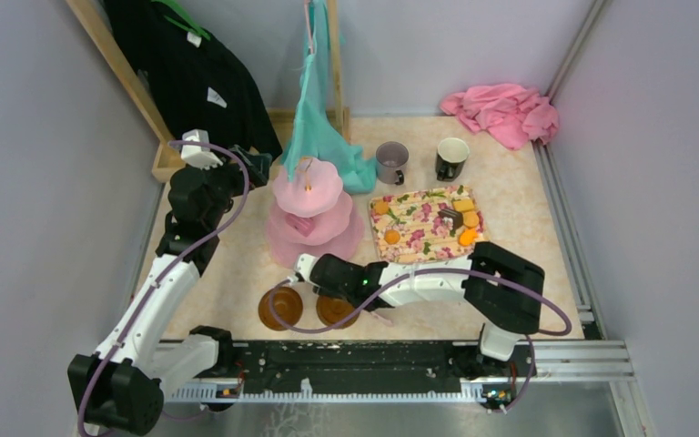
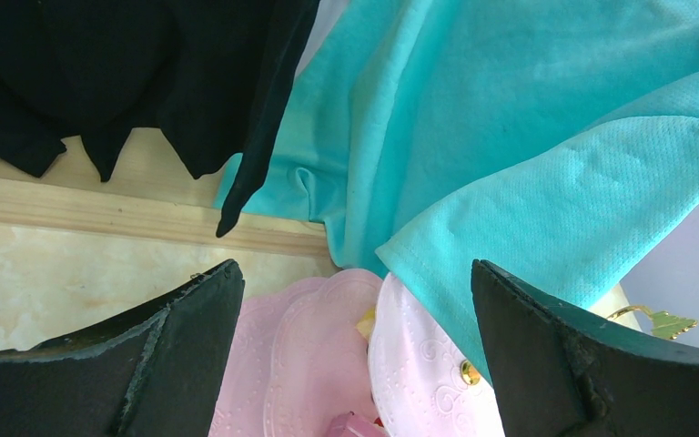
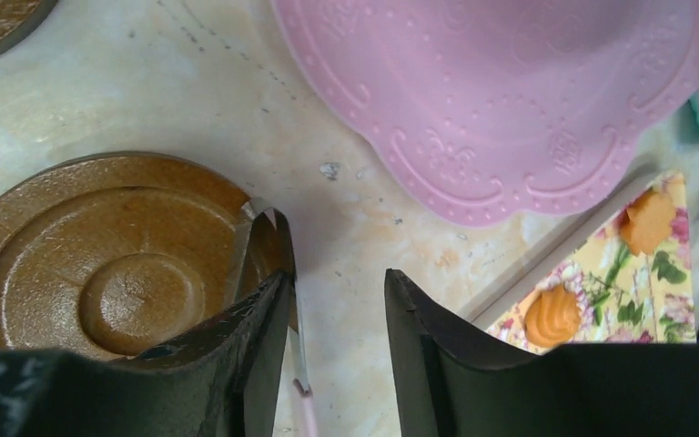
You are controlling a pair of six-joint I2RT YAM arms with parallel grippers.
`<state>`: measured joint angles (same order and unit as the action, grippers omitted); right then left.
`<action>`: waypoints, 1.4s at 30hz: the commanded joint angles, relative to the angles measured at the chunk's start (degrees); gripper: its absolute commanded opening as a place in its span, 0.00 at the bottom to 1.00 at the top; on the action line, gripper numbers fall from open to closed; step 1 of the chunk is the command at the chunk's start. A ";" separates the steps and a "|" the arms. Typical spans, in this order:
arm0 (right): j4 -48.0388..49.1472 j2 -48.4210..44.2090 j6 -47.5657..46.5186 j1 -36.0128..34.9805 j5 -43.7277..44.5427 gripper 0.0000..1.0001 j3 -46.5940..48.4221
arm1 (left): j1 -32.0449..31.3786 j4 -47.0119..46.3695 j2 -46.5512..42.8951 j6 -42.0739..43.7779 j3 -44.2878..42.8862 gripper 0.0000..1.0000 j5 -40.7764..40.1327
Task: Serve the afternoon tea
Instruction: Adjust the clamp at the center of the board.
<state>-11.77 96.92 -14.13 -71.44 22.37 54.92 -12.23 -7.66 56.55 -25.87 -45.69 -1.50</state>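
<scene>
Black fingers of the right gripper (image 3: pixel 337 282) are filling the bottom of the right wrist view, standing partly apart with a thin, pink-handled metal utensil showing between them. One finger is overlapping the rim of a brown disc (image 3: pixel 100 264), though I cannot tell whether it is touching. That disc is lying flat on the table (image 1: pixel 237 273), showing raised concentric rings, and a second brown disc (image 1: pixel 280 308) is lying just beside it near the front edge. Beyond them a pink stand (image 1: pixel 314 214) is rising in three scalloped tiers with embossed rims, and what looks like a small pink cake (image 1: pixel 302 226) is sitting on a lower tier. To the right of the stand, a floral tray (image 1: pixel 423 228) is carrying several orange cakes (image 1: pixel 391 237) and one dark piece. A grey mug (image 1: pixel 391 161) and a black mug (image 1: pixel 451 157) with a white lining are standing upright behind the tray. The left gripper (image 2: pixel 353 273) is hovering by the stand's top tier with its jaws spread wide and holding nothing, while a teal fabric (image 2: pixel 528 137) is hanging just above it.
</scene>
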 commanded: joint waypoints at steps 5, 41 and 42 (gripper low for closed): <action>-1.29 -7.30 9.49 -0.37 5.38 0.47 4.62 | 0.36 -1.13 -0.57 -0.15 0.18 0.99 0.51; -28.34 -19.14 126.59 -2.34 22.94 0.35 1.72 | 0.45 1.86 -0.73 -2.50 -1.33 0.99 -2.18; -30.95 -17.82 129.92 -1.92 21.78 0.33 3.29 | 0.45 1.77 -0.76 -2.46 -1.20 0.99 -2.15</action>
<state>-33.85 75.64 96.73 -74.61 48.03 52.18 -12.10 -5.74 56.97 -27.55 -46.24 -3.03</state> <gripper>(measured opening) 0.350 0.994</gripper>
